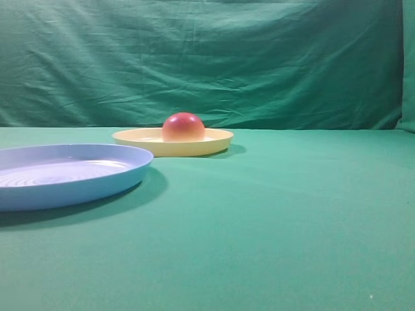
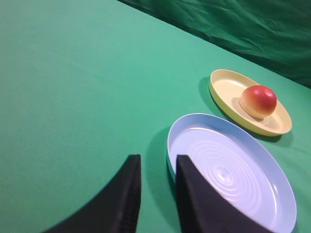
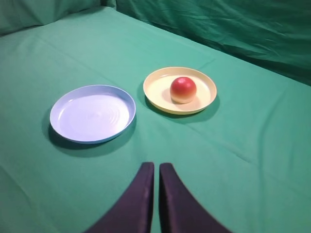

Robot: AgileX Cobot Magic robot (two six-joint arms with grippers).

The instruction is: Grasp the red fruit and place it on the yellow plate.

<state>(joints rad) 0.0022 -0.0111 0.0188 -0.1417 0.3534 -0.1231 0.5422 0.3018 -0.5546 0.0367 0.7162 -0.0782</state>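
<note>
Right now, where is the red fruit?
The red fruit sits on the yellow plate, right of the blue plate in the right wrist view.

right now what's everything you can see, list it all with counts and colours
red fruit: one, red fading to yellow-green at the base, resting on the yellow plate
yellow plate: one, pale yellow, on the cloth beside the blue plate
blue plate: one, light blue with concentric rings, holding nothing
table cloth: one, green, covering the table
backdrop cloth: one, dark green, hung behind the table
left pincer: one, black, narrow gap between fingers, above the blue plate's edge
right pincer: one, black, fingers together, holding nothing
</note>
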